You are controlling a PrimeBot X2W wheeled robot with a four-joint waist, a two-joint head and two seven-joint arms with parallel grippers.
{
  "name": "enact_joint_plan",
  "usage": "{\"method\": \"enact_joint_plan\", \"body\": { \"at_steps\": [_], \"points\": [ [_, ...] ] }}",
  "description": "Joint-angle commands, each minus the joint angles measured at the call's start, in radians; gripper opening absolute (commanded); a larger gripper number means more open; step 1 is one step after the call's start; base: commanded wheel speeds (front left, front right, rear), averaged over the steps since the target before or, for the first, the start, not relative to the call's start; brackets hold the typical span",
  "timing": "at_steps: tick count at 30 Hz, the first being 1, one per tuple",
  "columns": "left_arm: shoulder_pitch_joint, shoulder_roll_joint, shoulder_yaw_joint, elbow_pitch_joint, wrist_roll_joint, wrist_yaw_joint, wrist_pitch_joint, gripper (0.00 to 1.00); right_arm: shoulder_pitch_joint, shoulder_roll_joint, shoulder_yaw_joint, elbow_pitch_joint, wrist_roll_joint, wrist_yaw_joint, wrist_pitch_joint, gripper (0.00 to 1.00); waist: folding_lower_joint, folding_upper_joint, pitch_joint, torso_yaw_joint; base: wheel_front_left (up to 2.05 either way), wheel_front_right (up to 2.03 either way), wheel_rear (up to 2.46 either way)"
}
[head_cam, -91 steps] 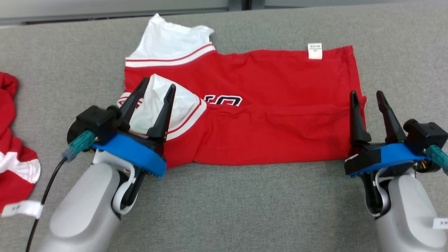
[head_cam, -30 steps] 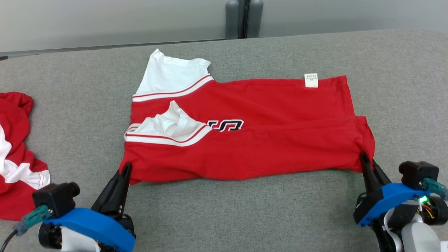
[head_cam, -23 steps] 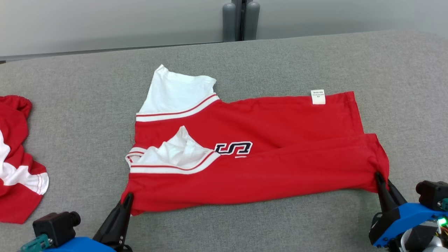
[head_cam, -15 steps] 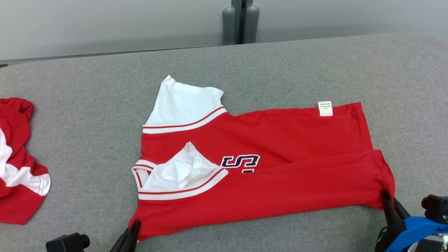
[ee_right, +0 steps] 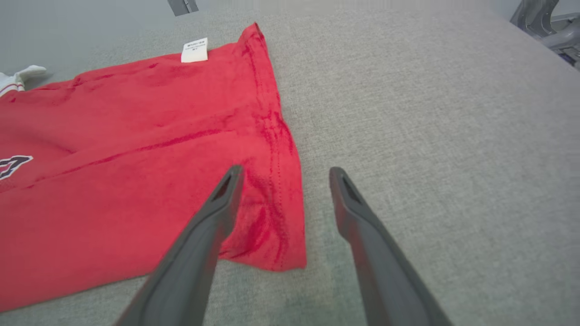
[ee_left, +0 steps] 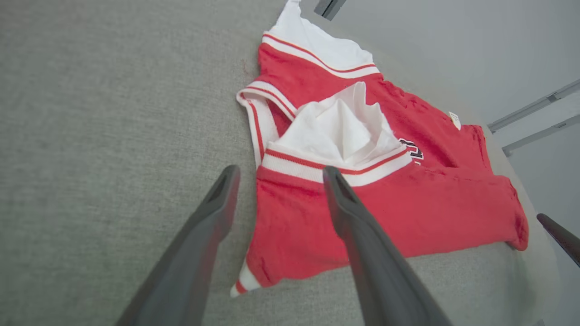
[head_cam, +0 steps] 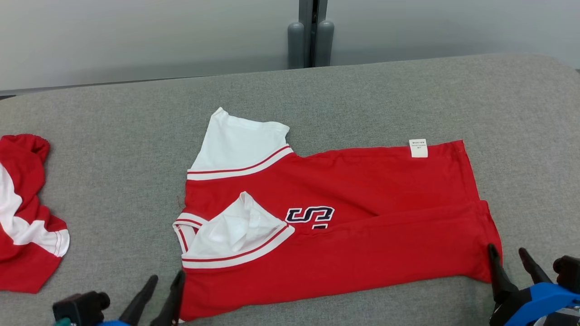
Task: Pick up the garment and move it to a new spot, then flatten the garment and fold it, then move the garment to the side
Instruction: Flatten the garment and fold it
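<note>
Red garment (head_cam: 362,244), white label (head_cam: 418,148), navy lettering (head_cam: 310,214)

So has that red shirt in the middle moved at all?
Yes: the red shirt slid toward the robot, away from the table's far edge.

Two red garments (head_cam: 362,226) (head_cam: 22,226), two claws (head_cam: 167,275) (head_cam: 506,248), one grey table (head_cam: 113,158)

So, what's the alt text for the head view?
A red jersey with white sleeves lies half-folded on a grey fabric table. The left tool and right tool stand open at its near corners. A crumpled red-and-white garment lies far left.
</note>
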Motion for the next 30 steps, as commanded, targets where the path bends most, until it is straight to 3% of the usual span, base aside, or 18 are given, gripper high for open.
{"method": "enact_joint_plan", "body": {
  "at_steps": [1, 7, 11, 18, 21, 30],
  "points": [
    [-0.039, 0.021, 0.018, -0.019, 0.014, -0.003, -0.001, 1.0, 0.002, -0.003, -0.011, -0.02, -0.007, 0.0, -0.009, 1.0, 0.0001, 0.0, -0.001, 0.0, 0.0, 0.0, 0.0],
    [-0.211, 0.119, 0.054, -0.089, 0.079, 0.001, 0.069, 1.0, -0.058, -0.003, -0.019, -0.099, -0.034, 0.0, -0.007, 1.0, 0.0001, 0.0, 0.012, -0.008, 0.0, 0.0, 0.0],
    [-0.461, 0.189, 0.066, -0.11, 0.122, -0.031, 0.185, 1.0, -0.142, -0.002, 0.016, -0.15, -0.057, 0.0, 0.012, 1.0, 0.0001, 0.0, 0.057, -0.033, 0.0, 0.0, 0.0],
    [-0.784, 0.199, 0.044, 0.047, 0.107, -0.088, 0.362, 1.0, -0.281, -0.003, 0.084, -0.141, -0.028, 0.0, 0.006, 1.0, 0.0001, 0.0, 0.153, -0.104, 0.0, 0.0, 0.0],
    [-0.915, 0.208, -0.002, 0.226, 0.096, -0.126, 0.502, 1.0, -0.348, -0.003, 0.126, -0.094, 0.003, 0.0, -0.034, 1.0, 0.0001, 0.0, 0.227, -0.175, 0.0, 0.0, 0.0],
    [-0.961, 0.221, -0.029, 0.386, 0.096, -0.132, 0.582, 1.0, -0.391, -0.002, 0.173, -0.029, 0.03, 0.0, -0.096, 1.0, 0.0001, 0.0, 0.286, -0.249, 0.0, 0.0, 0.0]
  ]
}}
